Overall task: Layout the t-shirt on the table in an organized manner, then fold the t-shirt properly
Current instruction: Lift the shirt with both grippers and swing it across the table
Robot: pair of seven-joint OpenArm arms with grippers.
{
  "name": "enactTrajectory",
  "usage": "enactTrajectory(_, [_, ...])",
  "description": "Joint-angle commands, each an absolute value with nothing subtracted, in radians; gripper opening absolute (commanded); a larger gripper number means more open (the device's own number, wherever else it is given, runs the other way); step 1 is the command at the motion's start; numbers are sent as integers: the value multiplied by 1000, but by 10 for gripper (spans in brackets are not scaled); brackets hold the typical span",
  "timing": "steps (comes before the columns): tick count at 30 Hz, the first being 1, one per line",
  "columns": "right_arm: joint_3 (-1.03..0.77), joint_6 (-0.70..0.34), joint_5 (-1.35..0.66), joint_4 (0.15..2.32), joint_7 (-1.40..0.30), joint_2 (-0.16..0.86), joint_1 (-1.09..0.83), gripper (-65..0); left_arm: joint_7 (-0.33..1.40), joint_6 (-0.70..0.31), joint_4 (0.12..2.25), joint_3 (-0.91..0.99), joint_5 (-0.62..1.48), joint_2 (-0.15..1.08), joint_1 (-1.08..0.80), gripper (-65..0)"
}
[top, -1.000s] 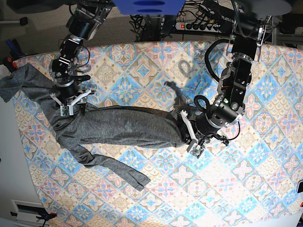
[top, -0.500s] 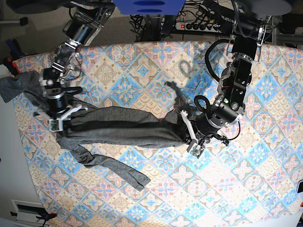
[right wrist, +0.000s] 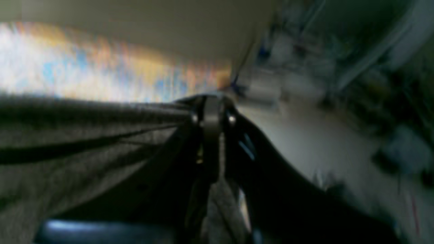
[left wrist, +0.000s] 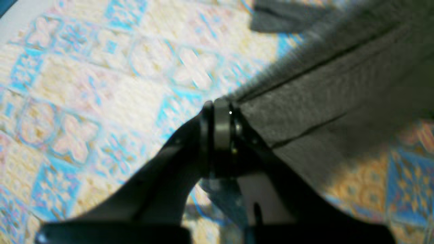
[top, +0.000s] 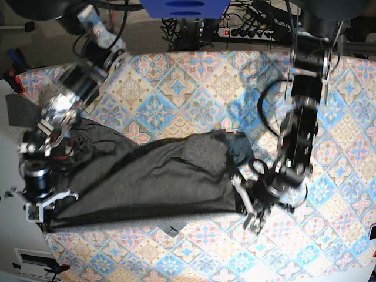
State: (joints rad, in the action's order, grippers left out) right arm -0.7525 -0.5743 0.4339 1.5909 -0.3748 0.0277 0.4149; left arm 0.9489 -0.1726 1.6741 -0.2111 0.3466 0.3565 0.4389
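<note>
t-shirt (top: 147, 182) now stretched wider, nearer

Both arms reach toward the near side, spread wide apart. The left gripper (top: 251, 212) and the right gripper (top: 42, 207) have their jaws pinched together at the fingertips.

Matt, soft grey knit t-shirt (top: 153, 179) on the table's (top: 200, 82) matt woven patterned cloth.

My right wrist view is smeared with motion blur; the dark heather-grey knit t-shirt (right wrist: 67, 142) runs off its left edge.
</note>
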Motion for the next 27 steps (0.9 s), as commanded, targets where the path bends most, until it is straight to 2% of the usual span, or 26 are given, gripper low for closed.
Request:
enactTrajectory(1, [-757, -558, 440, 1563, -390, 67, 444, -650, 935, -168, 1653, -219, 343, 363, 503, -650])
enactTrajectory(10, [-753, -558, 449, 1190, -400, 111, 750, -650, 932, -168, 1330, -326, 344, 355, 854, -650])
enactTrajectory(15, [-707, -556, 449, 1046, -401, 143, 851, -650, 929, -170, 1168, -337, 341, 317, 1001, -650])
enactTrajectory(19, [-664, -555, 449, 1066, -403, 142, 865, -650, 935, -209, 1204, -340, 341, 278, 978, -650])
enactTrajectory(24, [-659, -555, 449, 1167, -403, 142, 835, -650, 926, -277, 1293, -340, 338, 193, 803, -650])
enactTrajectory(25, [-659, -555, 449, 1176, -403, 142, 803, -650, 926, -283, 1293, -340, 338, 163, 776, -632])
enactTrajectory(27, [-659, -555, 449, 1190, -401, 140, 746, -650, 926, -286, 1293, -340, 338, 114, 727, -488])
